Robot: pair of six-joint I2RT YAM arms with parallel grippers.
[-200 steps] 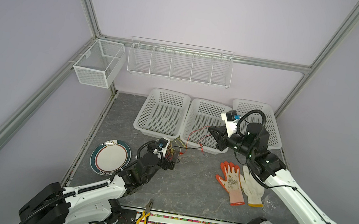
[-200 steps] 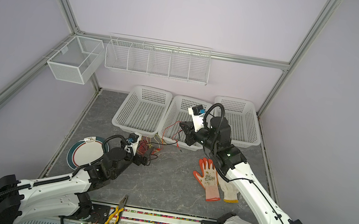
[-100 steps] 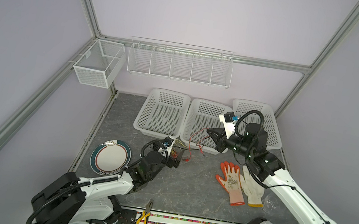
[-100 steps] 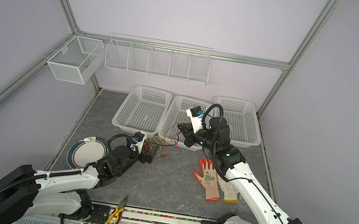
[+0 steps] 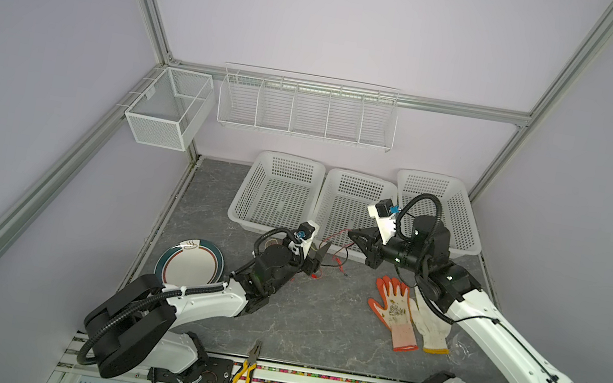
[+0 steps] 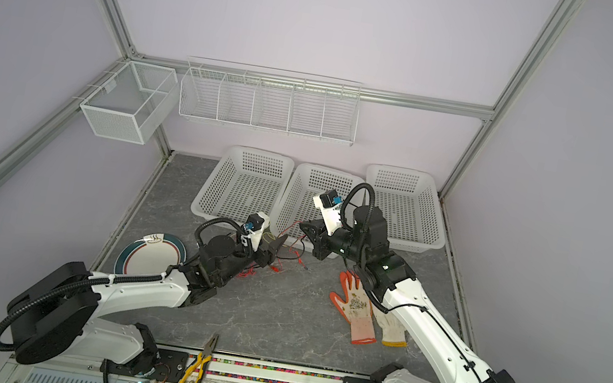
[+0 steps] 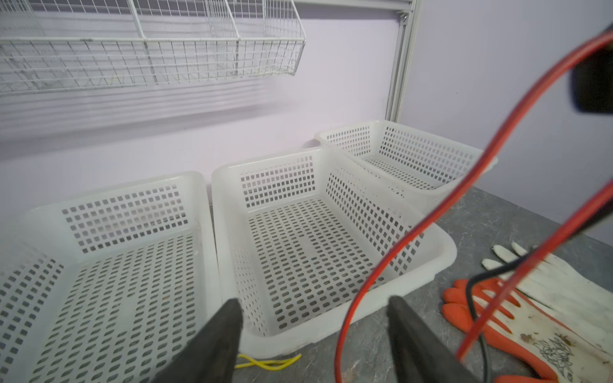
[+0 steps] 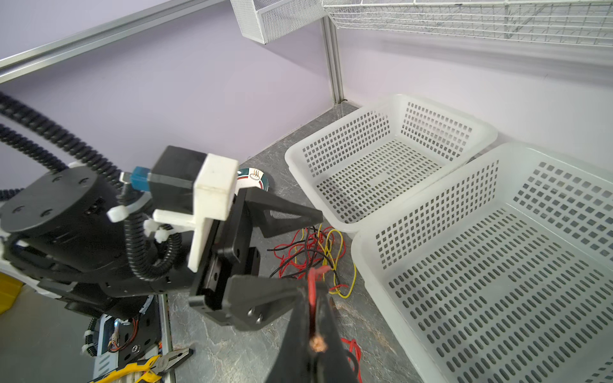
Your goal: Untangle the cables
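Red cable (image 8: 311,288) clamped in right gripper (image 5: 351,234); left gripper (image 7: 313,300) jaws apart; three baskets (image 5: 283,157), two gloves (image 5: 394,308).

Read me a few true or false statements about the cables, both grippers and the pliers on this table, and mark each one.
1. The right gripper has its jaws shut on a red cable. True.
2. The cable tangle lies inside the middle basket. False: it lies on the table, in front of that basket.
3. The left gripper has its jaws apart. True.
4. The pliers rest on the plate. False: they lie at the table's front edge, apart from the plate.
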